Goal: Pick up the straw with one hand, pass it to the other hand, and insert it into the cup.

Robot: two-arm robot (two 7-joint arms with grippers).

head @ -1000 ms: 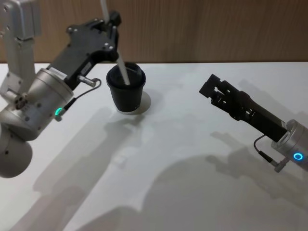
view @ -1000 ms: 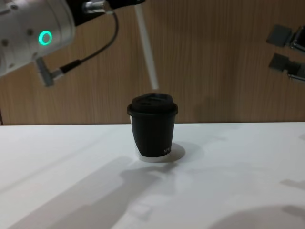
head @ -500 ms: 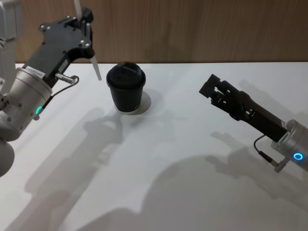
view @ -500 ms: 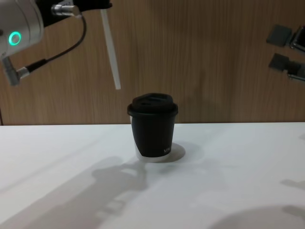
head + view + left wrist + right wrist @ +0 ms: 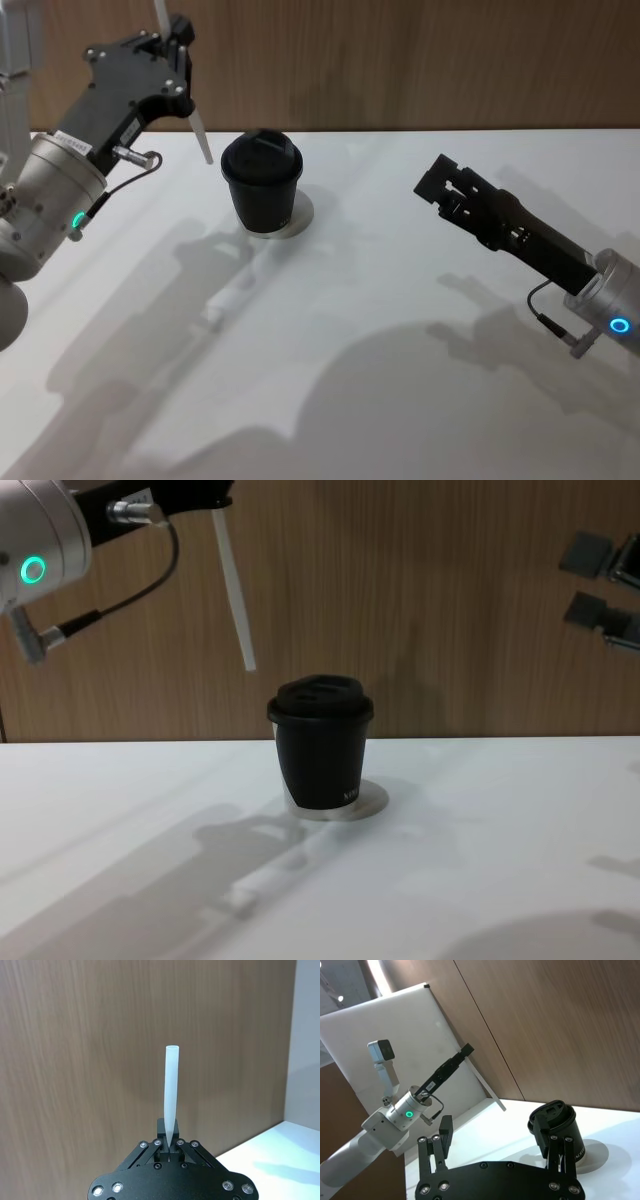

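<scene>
The black cup with its sip lid stands on the white table, also seen in the chest view and the right wrist view. My left gripper is shut on the white straw, held steeply tilted in the air. The straw's lower end hangs left of the cup and above lid height, apart from it. In the left wrist view the straw sticks out past the shut fingers. My right gripper hovers open to the right of the cup, its black pads apart.
A wooden wall runs behind the white table. The cup sits on the table. A white board leans behind the left arm in the right wrist view.
A second ago the straw's lower end hung over the cup lid. The left gripper carried it away to the left and has hardly moved since. The right arm has stayed still.
</scene>
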